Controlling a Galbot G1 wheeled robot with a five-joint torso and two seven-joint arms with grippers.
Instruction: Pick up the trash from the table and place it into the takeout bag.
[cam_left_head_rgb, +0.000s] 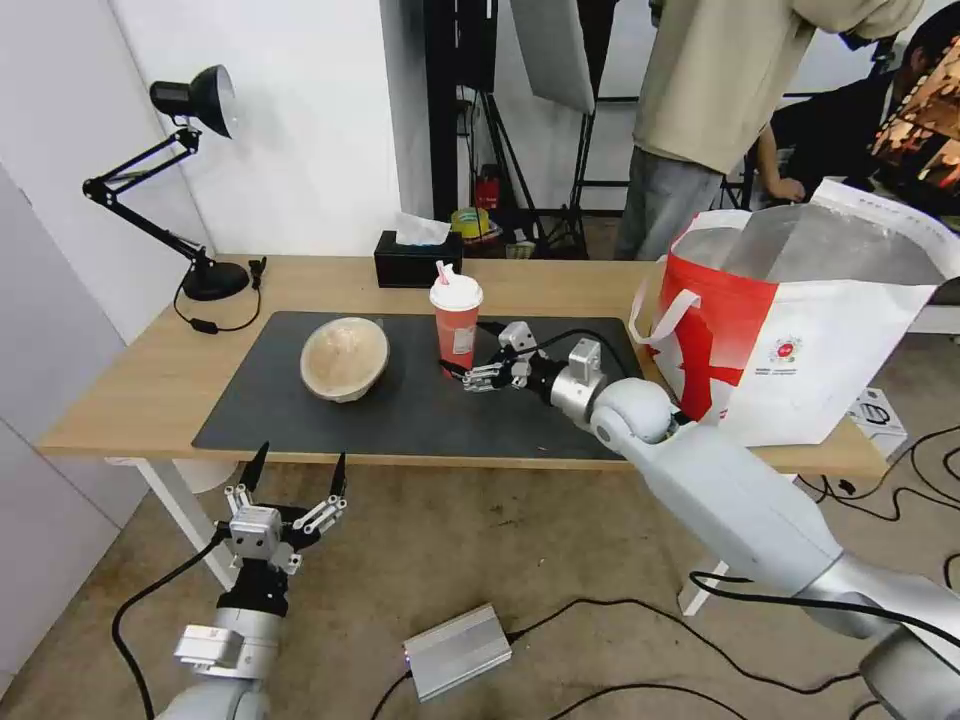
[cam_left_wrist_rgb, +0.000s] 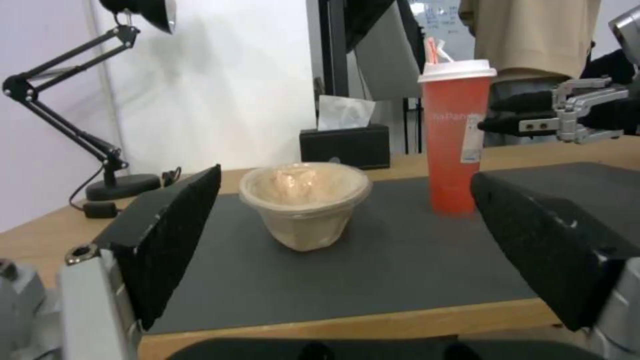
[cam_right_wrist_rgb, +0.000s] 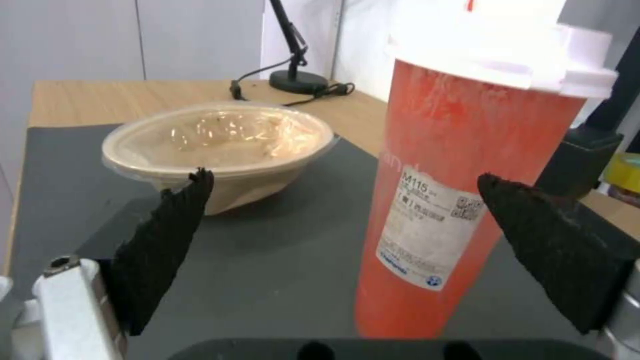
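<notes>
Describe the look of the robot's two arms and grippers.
Both arms are smooth light-grey shells with silver metal wrist sections. Each ends in a silver-linked gripper with two black, wedge-shaped, pointed fingers: the left gripper and the right gripper. The finger pads are rough, chipped black foam. Black cables run along each wrist, looping over the right one.

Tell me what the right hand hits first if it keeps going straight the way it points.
Most likely the red drink cup: the right hand is open and aimed at it, the cup standing between its fingers' line just ahead, apparently untouched.
</notes>
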